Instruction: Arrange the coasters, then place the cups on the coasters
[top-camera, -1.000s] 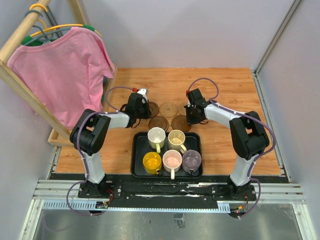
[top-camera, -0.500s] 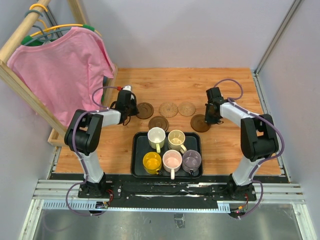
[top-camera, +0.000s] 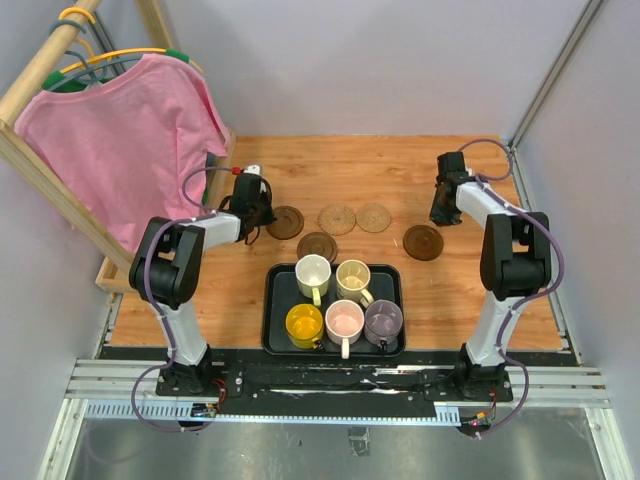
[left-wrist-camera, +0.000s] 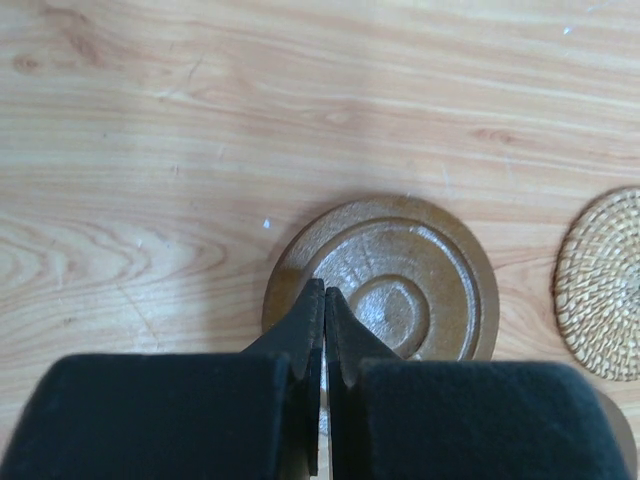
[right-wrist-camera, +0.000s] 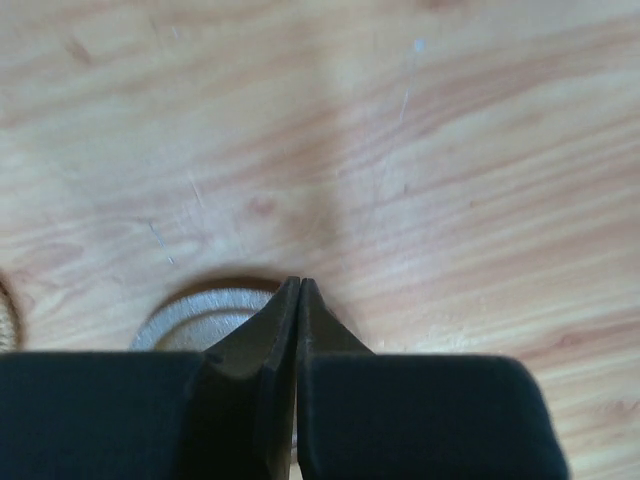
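beyond the black tray (top-camera: 272, 300), five coasters (top-camera: 316, 246) lie scattered; all cups (top-camera: 344, 321) sit in the tray. left gripper (left-wrist-camera: 322, 300) and right gripper (right-wrist-camera: 299, 290): both closed, empty, tips near dark coasters' edges. step judged: arranging coasters; next: nudging them into line.

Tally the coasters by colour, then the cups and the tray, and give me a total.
Dark brown coasters: 3
Tan coasters: 2
Cups: 5
Black tray: 1
Total: 11
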